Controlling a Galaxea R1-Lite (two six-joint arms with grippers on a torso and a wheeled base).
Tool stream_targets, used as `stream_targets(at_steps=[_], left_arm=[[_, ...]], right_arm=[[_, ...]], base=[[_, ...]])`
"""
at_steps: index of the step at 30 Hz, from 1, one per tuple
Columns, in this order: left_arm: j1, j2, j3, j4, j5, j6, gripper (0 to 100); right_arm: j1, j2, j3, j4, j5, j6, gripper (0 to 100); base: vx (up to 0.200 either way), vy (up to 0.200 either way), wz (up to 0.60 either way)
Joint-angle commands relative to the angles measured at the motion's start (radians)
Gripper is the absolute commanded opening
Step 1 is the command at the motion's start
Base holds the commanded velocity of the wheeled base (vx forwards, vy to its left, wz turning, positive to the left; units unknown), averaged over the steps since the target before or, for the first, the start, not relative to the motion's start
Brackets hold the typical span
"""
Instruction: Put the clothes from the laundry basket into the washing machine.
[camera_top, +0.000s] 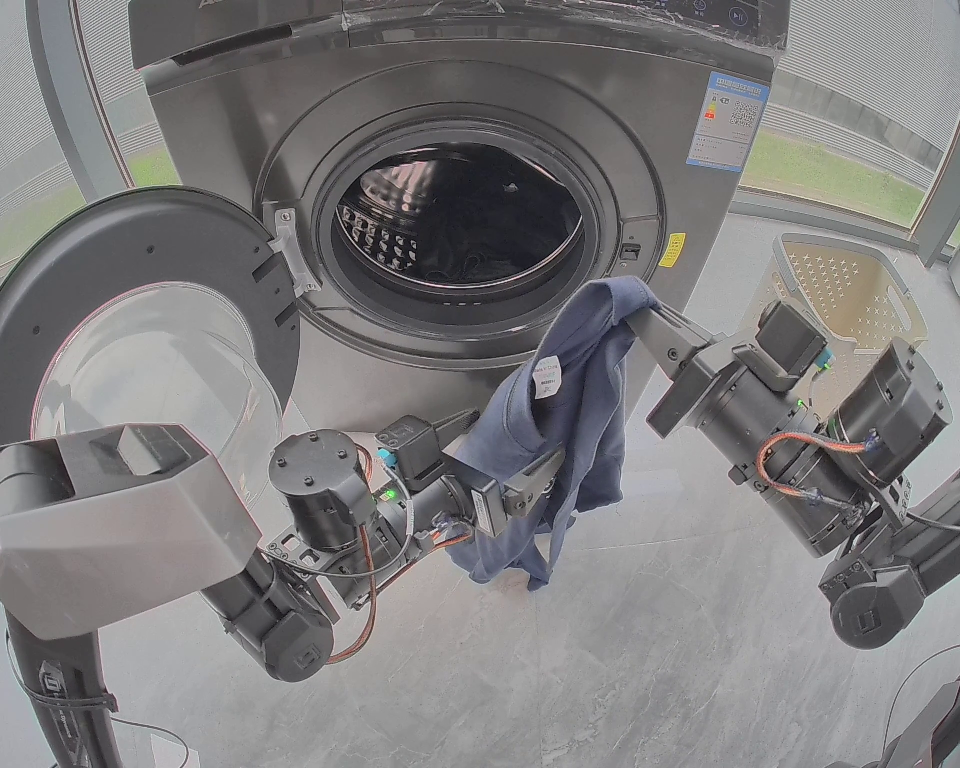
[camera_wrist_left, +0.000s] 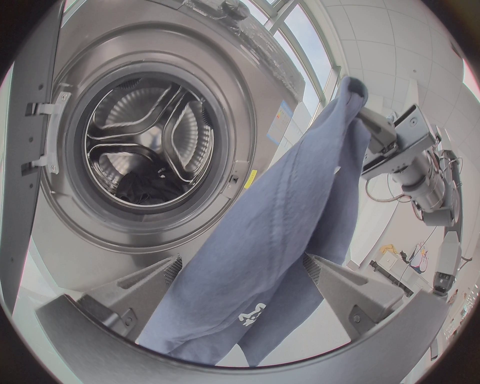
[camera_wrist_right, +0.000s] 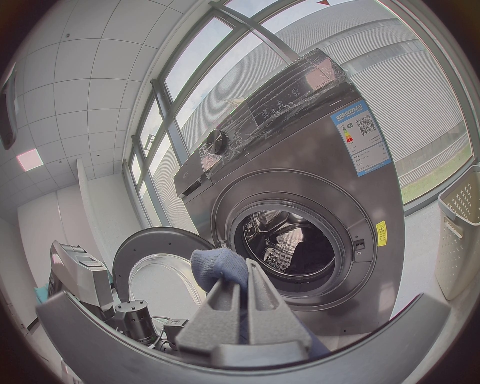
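A blue garment (camera_top: 580, 400) hangs in front of the washing machine's round opening (camera_top: 460, 215), just below and to the right of it. My right gripper (camera_top: 640, 318) is shut on the garment's top edge, and the pinched blue cloth (camera_wrist_right: 220, 265) bulges above the closed fingers (camera_wrist_right: 270, 310). My left gripper (camera_top: 500, 455) stands open lower down, with the hanging garment (camera_wrist_left: 280, 220) passing between its widely spread fingers (camera_wrist_left: 345, 285). Dark clothes (camera_top: 480, 235) lie inside the drum. The beige laundry basket (camera_top: 850, 290) stands on the floor to the right of the machine.
The machine's round door (camera_top: 140, 300) is swung fully open to the left, close beside my left arm. Grey tiled floor (camera_top: 650, 640) lies free in front of the machine. Windows run behind and beside it.
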Motion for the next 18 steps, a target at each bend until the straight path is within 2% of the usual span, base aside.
stream_targets(at_steps=[1,8,18], left_arm=[[-0.016,-0.034,-0.001,0.001,-0.001,-0.001,100],[0.013,0.017,-0.038,0.001,0.007,-0.003,100],[0.119,0.043,-0.058,0.008,0.01,0.003,100]], right_arm=[[0.001,0.0,0.0,0.0,0.001,0.0,0],[0.002,0.002,0.0,-0.001,0.001,0.0,0],[0.001,0.003,0.002,-0.001,0.002,0.0,0]], base=[[0.0,0.0,0.0],[0.0,0.0,0.0],[0.0,0.0,0.0]])
